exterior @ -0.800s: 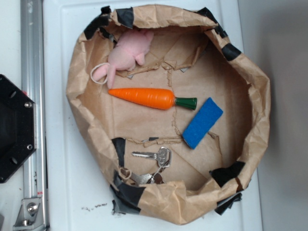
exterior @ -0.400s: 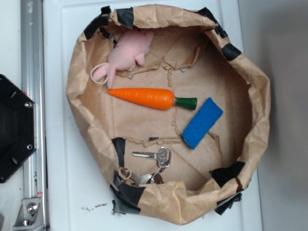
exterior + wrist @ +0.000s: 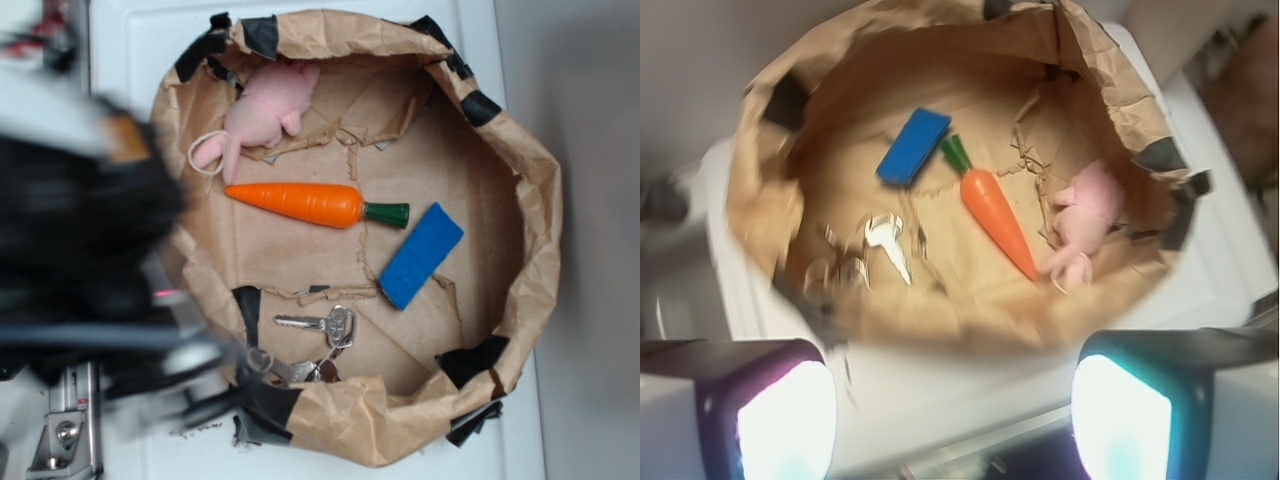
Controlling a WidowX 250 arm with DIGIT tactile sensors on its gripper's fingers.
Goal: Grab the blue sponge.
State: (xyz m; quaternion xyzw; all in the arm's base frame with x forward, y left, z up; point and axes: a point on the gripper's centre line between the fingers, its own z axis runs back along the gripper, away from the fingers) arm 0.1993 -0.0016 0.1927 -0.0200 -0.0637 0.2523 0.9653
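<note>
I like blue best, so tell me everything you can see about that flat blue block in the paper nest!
The flat bright blue rectangular sponge looks matte and plain, with a darker side edge. It lies flat and slanted on the crumpled brown paper floor, just off the green stem end of the orange carrot; contact cannot be told. Nothing grips it.

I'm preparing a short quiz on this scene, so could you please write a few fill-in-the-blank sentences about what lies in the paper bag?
1. The blue sponge lies just beyond the ____ stem end of the carrot.
2. The plush toy near the bag's rim is ____ in colour.
3. The metal objects in the bag are ____.
4. The gripper is ____, holding nothing.

Missing words: green; pink; keys; open
</note>
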